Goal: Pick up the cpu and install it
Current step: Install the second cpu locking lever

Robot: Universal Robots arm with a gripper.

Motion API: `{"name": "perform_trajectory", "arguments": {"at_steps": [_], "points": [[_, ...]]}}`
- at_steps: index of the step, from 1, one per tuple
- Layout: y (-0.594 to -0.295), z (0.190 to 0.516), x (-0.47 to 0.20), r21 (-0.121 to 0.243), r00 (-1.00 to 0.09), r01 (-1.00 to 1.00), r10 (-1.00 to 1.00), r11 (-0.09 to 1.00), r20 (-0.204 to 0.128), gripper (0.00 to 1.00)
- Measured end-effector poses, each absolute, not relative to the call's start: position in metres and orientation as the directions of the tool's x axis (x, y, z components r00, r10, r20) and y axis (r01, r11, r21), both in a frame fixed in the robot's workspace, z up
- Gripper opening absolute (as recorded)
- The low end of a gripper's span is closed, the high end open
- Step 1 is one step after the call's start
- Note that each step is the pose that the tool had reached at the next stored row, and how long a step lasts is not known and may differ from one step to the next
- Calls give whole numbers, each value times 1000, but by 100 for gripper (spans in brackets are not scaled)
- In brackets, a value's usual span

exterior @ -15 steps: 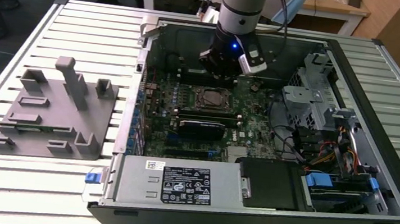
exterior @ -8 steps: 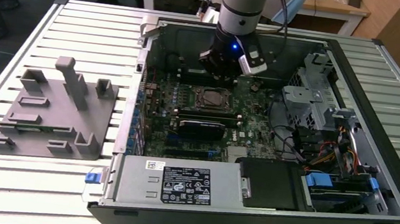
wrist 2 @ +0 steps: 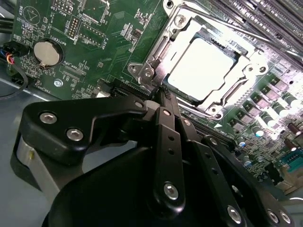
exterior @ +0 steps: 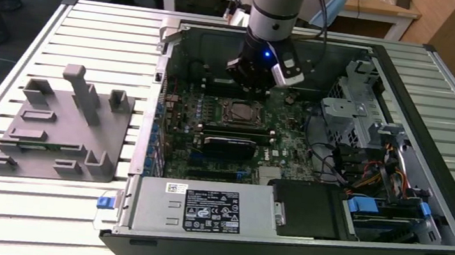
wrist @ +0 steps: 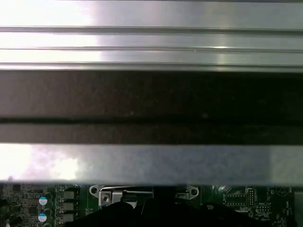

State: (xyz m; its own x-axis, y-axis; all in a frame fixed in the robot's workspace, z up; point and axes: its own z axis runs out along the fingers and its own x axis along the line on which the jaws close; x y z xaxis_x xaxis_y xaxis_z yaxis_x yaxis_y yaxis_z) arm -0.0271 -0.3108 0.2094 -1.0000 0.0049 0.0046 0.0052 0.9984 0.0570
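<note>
The flat square cpu with its shiny silver metal top (wrist 2: 202, 66) already lies seated inside the square metal-framed socket (wrist 2: 156, 52) on the green motherboard (wrist 2: 94, 28), so the black pincer (wrist 2: 163, 97) hovers just beside the frame, fingers drawn together and holding nothing.

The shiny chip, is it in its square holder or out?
In. The cpu lies flat inside the metal socket frame on the motherboard.
</note>
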Motion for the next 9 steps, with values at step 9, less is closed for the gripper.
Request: {"name": "perform_trajectory", "arguments": {"at_steps": [9], "points": [[-317,209,-27,57,-1000,5,5,998,5,11]]}}
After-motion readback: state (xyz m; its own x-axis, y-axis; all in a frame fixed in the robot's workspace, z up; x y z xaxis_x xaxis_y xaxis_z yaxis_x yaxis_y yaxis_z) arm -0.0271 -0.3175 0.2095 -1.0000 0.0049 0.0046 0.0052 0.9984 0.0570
